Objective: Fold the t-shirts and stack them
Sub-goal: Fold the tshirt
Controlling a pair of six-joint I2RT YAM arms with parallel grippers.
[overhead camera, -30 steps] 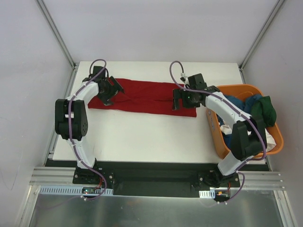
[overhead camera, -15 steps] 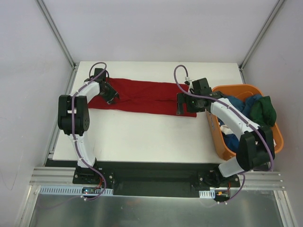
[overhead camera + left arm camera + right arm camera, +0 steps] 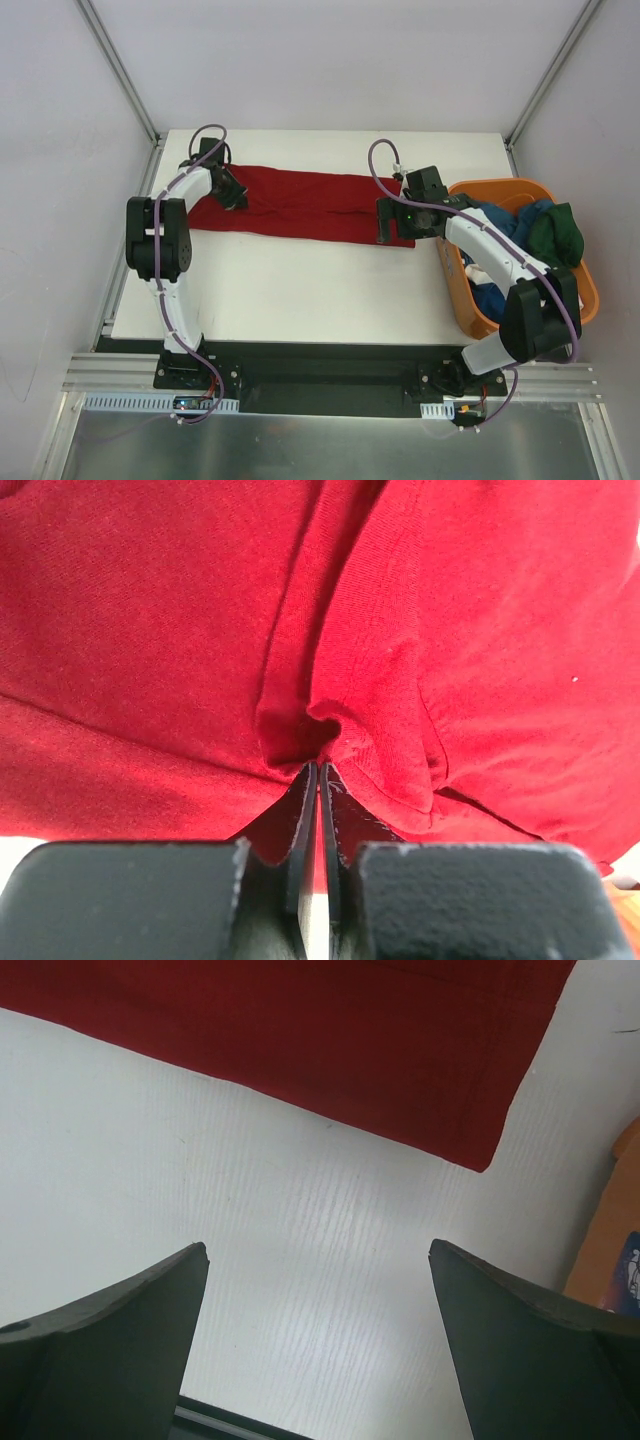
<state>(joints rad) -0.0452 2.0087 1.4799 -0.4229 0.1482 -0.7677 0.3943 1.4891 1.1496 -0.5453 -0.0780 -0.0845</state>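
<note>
A dark red t-shirt (image 3: 300, 205) lies folded into a long band across the back of the white table (image 3: 300, 285). At its left end my left gripper (image 3: 232, 192) is shut, and in the left wrist view its jaws (image 3: 320, 766) pinch a small pucker of the red cloth (image 3: 150, 630). My right gripper (image 3: 392, 228) hovers open at the band's right end. In the right wrist view the fingers (image 3: 318, 1248) are spread wide over bare table, with the shirt's hemmed corner (image 3: 470, 1130) just beyond them. More t-shirts, blue (image 3: 500, 215), dark green (image 3: 558, 235) and white (image 3: 572, 290), sit heaped in the basket.
An orange plastic basket (image 3: 462, 292) stands at the table's right edge, close to my right forearm; its orange wall (image 3: 610, 1230) shows at the right of the right wrist view. Metal frame posts (image 3: 120, 70) rise at the table's back corners.
My left gripper has gone from open to shut on the red cloth at the shirt's left end. The right gripper drifted slightly toward the shirt's near right corner, still open.
</note>
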